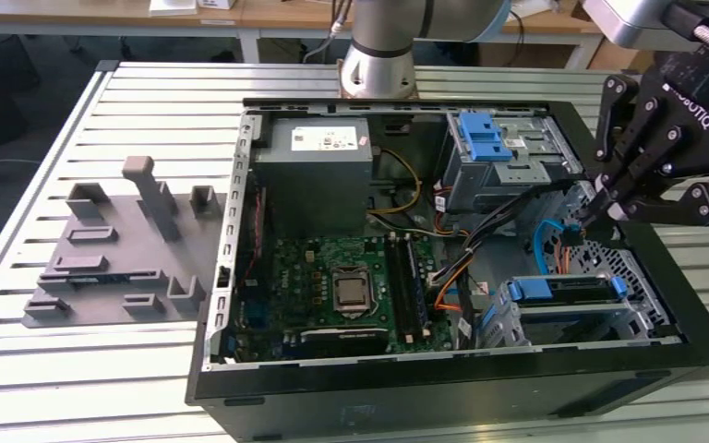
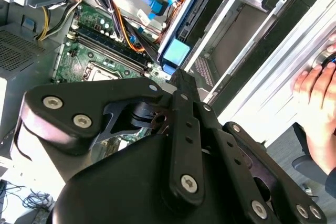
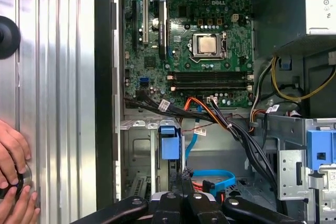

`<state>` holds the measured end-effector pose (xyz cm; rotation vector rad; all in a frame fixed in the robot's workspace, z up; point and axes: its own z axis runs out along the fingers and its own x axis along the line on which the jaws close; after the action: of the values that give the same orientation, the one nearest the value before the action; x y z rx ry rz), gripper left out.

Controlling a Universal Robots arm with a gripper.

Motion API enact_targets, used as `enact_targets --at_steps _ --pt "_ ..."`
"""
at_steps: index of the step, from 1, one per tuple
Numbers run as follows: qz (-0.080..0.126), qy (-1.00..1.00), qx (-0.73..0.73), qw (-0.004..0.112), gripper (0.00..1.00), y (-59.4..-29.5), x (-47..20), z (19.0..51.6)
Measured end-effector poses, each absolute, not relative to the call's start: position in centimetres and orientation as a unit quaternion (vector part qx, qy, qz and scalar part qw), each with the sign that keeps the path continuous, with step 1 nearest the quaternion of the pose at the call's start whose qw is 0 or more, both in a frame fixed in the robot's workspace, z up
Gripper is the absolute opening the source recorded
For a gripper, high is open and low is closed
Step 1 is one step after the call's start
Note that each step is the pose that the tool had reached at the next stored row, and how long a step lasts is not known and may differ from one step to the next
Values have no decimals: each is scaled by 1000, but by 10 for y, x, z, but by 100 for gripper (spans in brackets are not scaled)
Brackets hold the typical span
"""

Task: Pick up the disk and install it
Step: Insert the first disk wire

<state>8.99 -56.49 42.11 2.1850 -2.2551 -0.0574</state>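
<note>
Over the case's right rim: the black gripper (image 1: 598,212) hangs at the exterior view's right, with its tips just inside the open computer case (image 1: 453,388).
Gripper state: the fingers are drawn together with nothing between them, as both wrist views show.
Disk: the disk (image 1: 561,289) stands on edge in a drive bay at the case's near corner on the exterior view's right. Blue rails run along its sides, and it sits apart from the gripper.
Bay edges: metal walls stand close on both sides of the disk. A blue cable (image 1: 539,245) loops between the disk and the gripper.
Silver cage (image 1: 502,152): it carries a blue latch and stands near the gripper, toward the exterior view's left.
Grey box (image 1: 318,166): it fills the far inner corner, and the motherboard (image 1: 342,286) lies uncovered in front of it.
Counter (image 1: 145,101): slatted metal with bare strips all round the case. A grey fixture (image 1: 114,249) sits well apart from the case on the exterior view's left.
Hand (image 3: 13,156): a person's hand rests on the counter outside the case wall.
</note>
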Motion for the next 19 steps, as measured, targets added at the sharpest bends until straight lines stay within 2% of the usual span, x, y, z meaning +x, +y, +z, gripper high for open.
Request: enact_targets --at_steps 19 --pt "-18 -718 696 0 11 -562 106 420"
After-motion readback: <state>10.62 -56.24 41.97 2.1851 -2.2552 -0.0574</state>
